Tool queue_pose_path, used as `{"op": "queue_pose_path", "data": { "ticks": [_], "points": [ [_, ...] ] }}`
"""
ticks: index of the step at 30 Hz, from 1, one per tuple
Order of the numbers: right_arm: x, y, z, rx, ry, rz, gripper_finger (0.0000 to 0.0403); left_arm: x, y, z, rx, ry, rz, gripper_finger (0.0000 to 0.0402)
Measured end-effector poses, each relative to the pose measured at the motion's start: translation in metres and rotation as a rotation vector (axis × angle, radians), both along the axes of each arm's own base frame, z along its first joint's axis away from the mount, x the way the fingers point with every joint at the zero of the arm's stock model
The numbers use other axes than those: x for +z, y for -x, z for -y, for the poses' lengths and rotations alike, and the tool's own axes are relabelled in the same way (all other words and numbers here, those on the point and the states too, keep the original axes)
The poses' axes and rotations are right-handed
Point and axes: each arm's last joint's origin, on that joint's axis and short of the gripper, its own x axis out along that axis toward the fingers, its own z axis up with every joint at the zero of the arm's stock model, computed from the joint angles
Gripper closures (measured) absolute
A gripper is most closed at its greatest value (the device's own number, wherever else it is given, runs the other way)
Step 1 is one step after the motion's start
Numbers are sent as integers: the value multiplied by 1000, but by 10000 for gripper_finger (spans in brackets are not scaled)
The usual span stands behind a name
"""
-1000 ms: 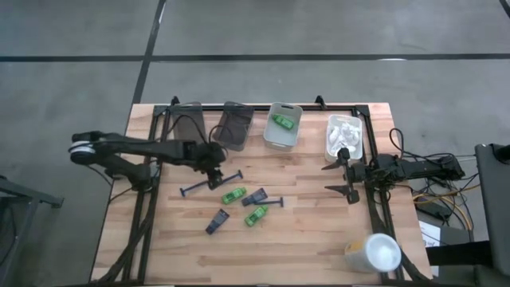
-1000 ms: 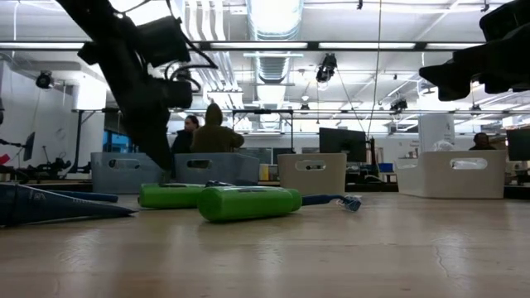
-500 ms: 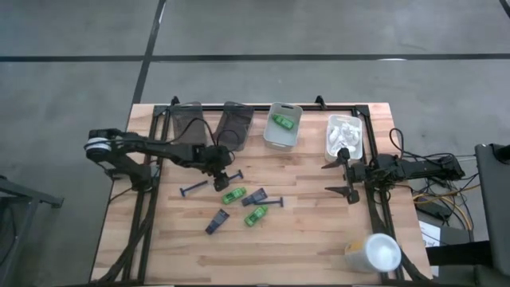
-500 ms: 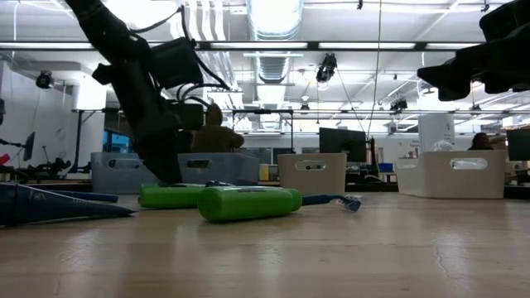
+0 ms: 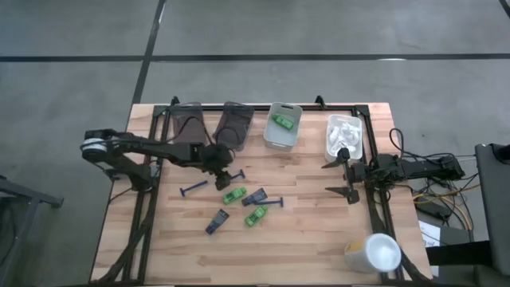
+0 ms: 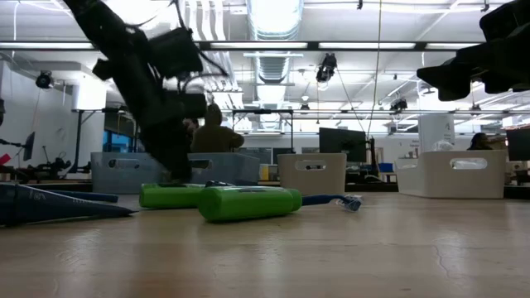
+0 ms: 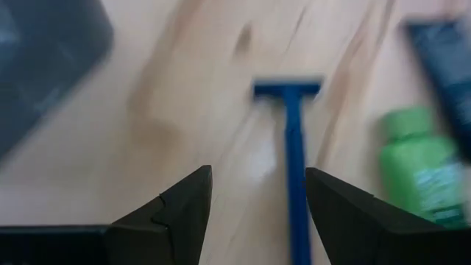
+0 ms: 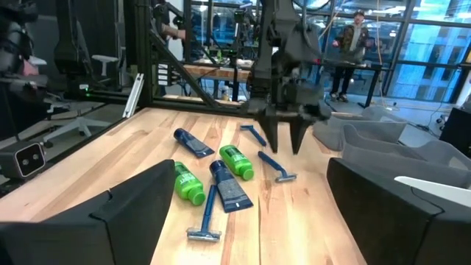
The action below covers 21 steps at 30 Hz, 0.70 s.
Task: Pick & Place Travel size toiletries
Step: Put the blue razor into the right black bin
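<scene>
Razor (image 7: 294, 158) lies off-centre between your left gripper's (image 5: 225, 169) parted fingers; close now and it may skid. Right gripper (image 5: 343, 178) waits wide.

Blue razor (image 7: 293, 169): handle cut off by frame edge in left wrist view, outline blurred. Green pack (image 7: 421, 175): label print blurred, unreadable. Dark blue tube (image 7: 444, 59): cut off at edge.

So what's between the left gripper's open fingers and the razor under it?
Only air: left wrist view shows the left gripper open over the blue razor, untouched.
</scene>
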Motion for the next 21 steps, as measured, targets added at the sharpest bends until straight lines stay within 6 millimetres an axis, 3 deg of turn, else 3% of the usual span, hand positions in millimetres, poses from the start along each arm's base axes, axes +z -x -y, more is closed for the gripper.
{"op": "queue_pose_path", "data": {
  "ticks": [8,21],
  "points": [
    [0,0,0,0,0,0,77,26,5,1,-53,-62,113,179],
    [0,0,0,0,0,1,112,6,3,9,-96,-45,13,179]
  ]
}}
